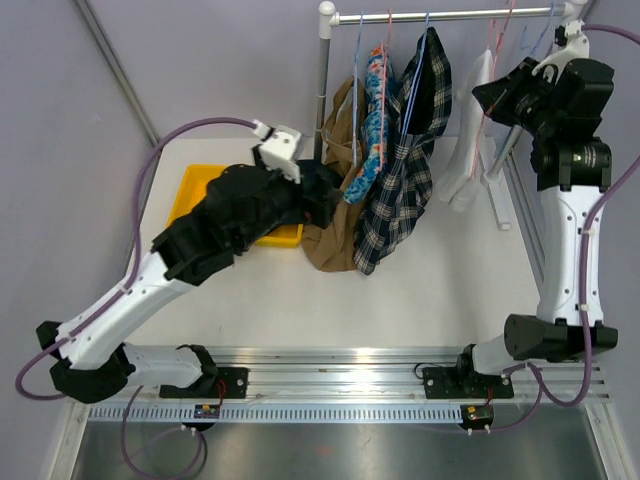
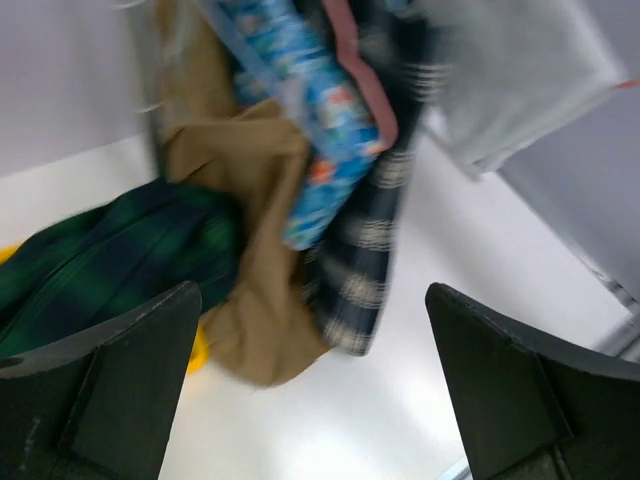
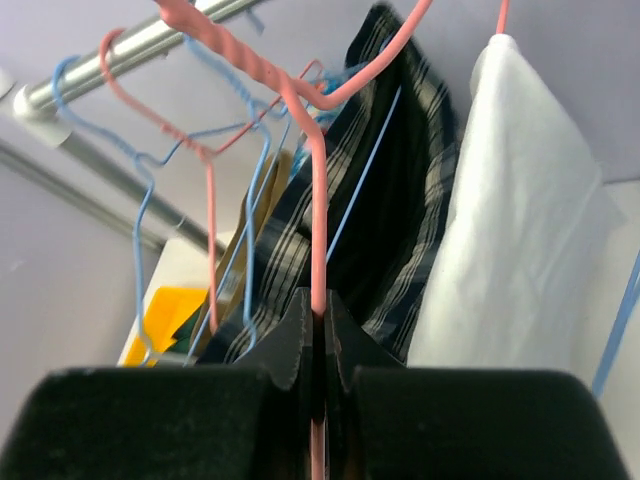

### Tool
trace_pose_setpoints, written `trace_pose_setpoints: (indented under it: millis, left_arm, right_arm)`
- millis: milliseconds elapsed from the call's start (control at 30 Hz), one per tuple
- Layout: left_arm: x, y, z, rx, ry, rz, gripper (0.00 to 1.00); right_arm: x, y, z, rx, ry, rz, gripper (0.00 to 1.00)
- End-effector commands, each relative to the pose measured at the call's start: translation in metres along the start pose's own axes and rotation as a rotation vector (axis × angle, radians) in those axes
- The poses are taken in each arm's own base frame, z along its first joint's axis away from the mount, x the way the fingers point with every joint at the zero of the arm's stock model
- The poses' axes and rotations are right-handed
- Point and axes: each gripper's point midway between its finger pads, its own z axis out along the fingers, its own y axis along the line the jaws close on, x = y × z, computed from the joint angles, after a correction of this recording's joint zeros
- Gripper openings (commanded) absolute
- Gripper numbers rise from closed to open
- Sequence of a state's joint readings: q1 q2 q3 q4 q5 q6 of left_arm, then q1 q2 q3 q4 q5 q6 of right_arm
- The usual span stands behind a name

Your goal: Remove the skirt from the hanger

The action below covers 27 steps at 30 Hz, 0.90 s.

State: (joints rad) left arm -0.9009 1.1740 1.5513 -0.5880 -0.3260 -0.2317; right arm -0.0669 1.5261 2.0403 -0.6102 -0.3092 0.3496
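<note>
The tan skirt (image 1: 332, 235) hangs from a light-blue wire hanger (image 1: 356, 70) at the left end of the rail, and its hem bunches on the table. In the left wrist view the skirt (image 2: 255, 230) is ahead of and above my open, empty left gripper (image 2: 310, 400), blurred. In the top view my left gripper (image 1: 328, 192) is right against the skirt's left side. My right gripper (image 3: 316, 310) is shut on a pink wire hanger (image 3: 317, 220) by the rail's right end (image 1: 488, 100). A tan strip of the skirt (image 3: 268, 200) and the blue hanger (image 3: 256, 190) show behind it.
A blue floral garment (image 1: 375, 120), a dark plaid garment (image 1: 410, 170) and a white garment (image 1: 468, 150) hang on the rail (image 1: 440, 15). A yellow bin (image 1: 195, 190) at the left holds dark green tartan cloth (image 2: 110, 260). The rail's post (image 1: 322, 90) stands beside the skirt.
</note>
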Motion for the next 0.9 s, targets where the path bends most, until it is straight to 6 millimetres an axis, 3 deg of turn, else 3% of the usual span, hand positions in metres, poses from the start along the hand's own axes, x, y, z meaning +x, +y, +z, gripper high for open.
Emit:
trace_pose_setpoints:
  millis: [0,67,100,167,200,300,500,633,867]
  left_arm:
    - [-0.016,-0.079,0.035,0.270,-0.101,0.077,0.99]
    - [-0.020,-0.112,0.044,0.360,-0.143,0.066,0.99]
    - [-0.005,-0.129,0.059,0.403,-0.111,0.076,0.99]
    - [0.002,-0.158,0.064,0.479,-0.116,0.076,0.99]
    - [0.016,-0.171,0.071,0.501,-0.095,0.086,0.99]
    - [0.031,-0.194,0.081,0.545,-0.090,0.076,0.99]
    - [0.046,-0.213,0.092,0.570,-0.073,0.059,0.99]
    - [0.054,-0.211,0.099,0.537,-0.061,0.060,0.98]
    - [0.061,-0.216,0.111,0.531,-0.045,0.050,0.87]
  right_arm:
    - [0.003,0.033,-0.031,-0.120,-0.010,0.059,0.00]
    - [0.008,0.049,-0.050,-0.174,-0.002,0.119,0.00]
    - [0.028,0.052,-0.050,-0.215,0.056,0.150,0.00]
    - [0.030,0.064,-0.068,-0.263,0.059,0.170,0.00]
    - [0.039,0.062,-0.071,-0.255,0.085,0.179,0.00]
    - [0.045,0.062,-0.089,-0.214,0.077,0.166,0.00]
    - [0.049,0.078,-0.111,-0.274,0.082,0.207,0.00]
    - [0.045,0.085,-0.122,-0.287,0.077,0.206,0.00]
    - [0.037,0.097,-0.135,-0.324,0.072,0.214,0.00]
